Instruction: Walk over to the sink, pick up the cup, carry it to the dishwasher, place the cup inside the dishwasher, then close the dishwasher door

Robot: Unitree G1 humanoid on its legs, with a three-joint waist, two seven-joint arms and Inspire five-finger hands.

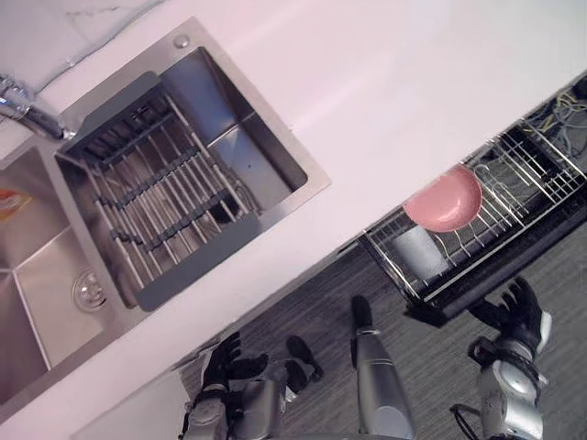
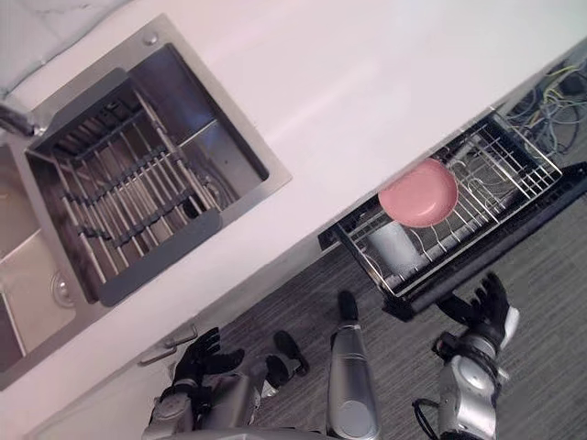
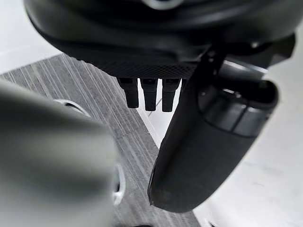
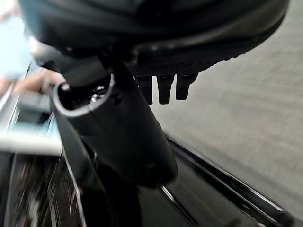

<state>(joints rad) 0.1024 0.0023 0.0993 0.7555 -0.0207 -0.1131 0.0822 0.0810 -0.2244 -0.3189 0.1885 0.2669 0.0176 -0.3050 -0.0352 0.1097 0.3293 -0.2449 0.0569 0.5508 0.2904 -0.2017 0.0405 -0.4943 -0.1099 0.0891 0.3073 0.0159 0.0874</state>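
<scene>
Sitting in the dishwasher rack just beside a pink bowl, the cup hides which way it points; right hand spreads empty by the door, left hand hangs open.

A cup and pink bowl sit in the dishwasher rack.

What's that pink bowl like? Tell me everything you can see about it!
The pink bowl is round, smooth and plain, maybe plastic. It leans tilted in the pulled-out wire dishwasher rack, just below the edge of the white counter. A pale cup sits close beside it in the same rack.
</scene>
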